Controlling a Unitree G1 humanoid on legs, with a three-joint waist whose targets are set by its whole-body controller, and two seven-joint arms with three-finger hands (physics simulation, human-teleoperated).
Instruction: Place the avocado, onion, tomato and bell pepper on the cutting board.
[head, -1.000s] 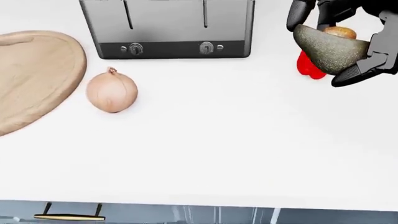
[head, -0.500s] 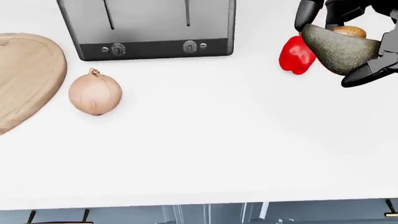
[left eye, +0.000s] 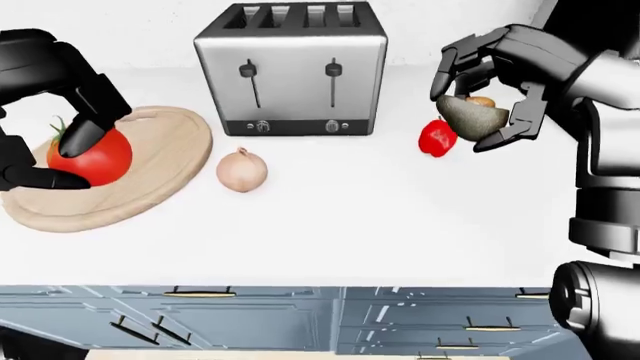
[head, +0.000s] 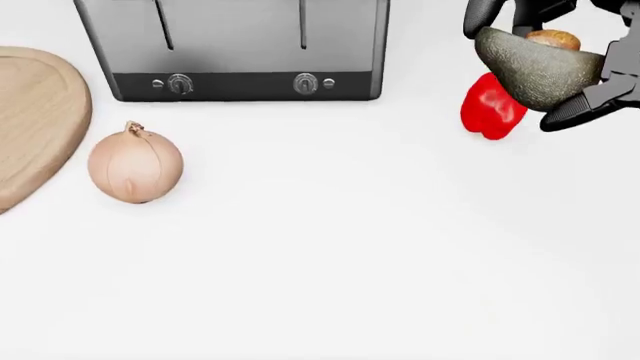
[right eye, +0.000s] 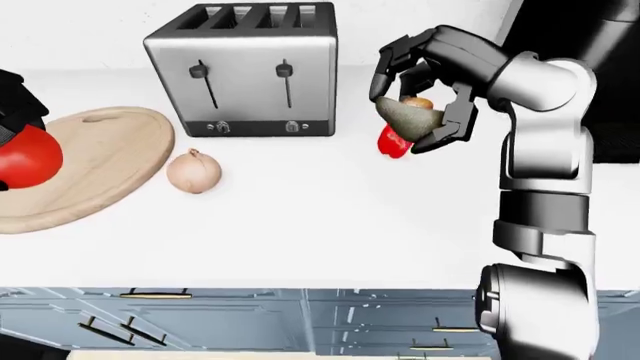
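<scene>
My right hand (left eye: 480, 105) is shut on a halved avocado (left eye: 472, 118), held above the white counter to the right of the toaster. A red bell pepper (left eye: 436, 138) lies on the counter just under and left of that hand. My left hand (left eye: 62, 142) is shut on a red tomato (left eye: 92, 157) over the round wooden cutting board (left eye: 150, 172) at the left of the left-eye view. An onion (left eye: 241, 169) sits on the counter between the board and the toaster. The head view shows the onion (head: 134, 166), pepper (head: 492, 107) and avocado (head: 535, 66).
A silver four-slot toaster (left eye: 293, 71) stands at the top centre against the wall. The white counter (left eye: 360, 217) runs to its near edge, with blue-grey drawers (left eye: 250, 326) below.
The head camera has shifted, so the toaster, onion and board slid left and appear larger. The right hand keeps the avocado near the pepper at the top right.
</scene>
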